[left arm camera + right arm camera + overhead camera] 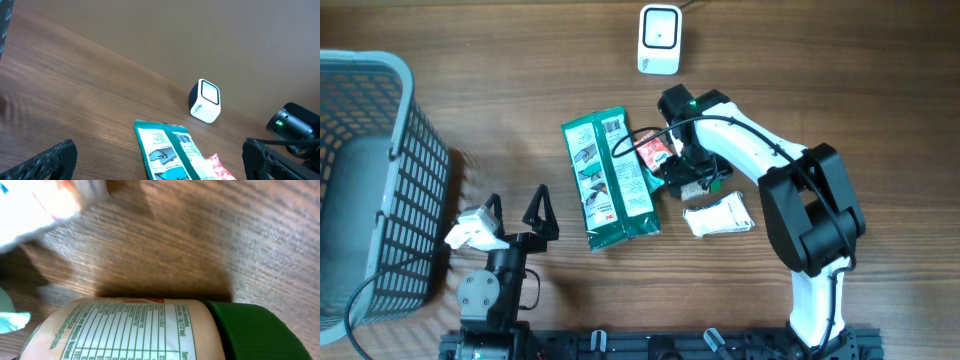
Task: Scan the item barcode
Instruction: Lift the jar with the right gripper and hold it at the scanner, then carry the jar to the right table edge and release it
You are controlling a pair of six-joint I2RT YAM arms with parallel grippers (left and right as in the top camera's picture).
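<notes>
Overhead view of a wooden worktop [840,80] with two arms mounted at its near edge. A white barcode scanner [659,40] stands close to the far edge, about midway along it. A grey mesh basket [420,170] occupies the left edge.

Near the middle of the worktop lies a flat green packet [608,180], its long side running from far to near. A small red packet [655,152] lies just beside its right edge. A white packet [718,216] lies nearer the near edge, to the right of the green packet and apart from it.

The right hand [692,172] is lowered between the red packet and the white packet, directly over a bottle [130,330]. In the right wrist view the bottle lies on its side on the wood, a printed table facing up and its green cap [255,332] pointing right. The fingers of this hand do not show there, so whether it grips the bottle cannot be told.

The left hand [516,205] sits near the near edge beside the basket. Its fingertips [55,160] are spread wide and released, with nothing between them.
</notes>
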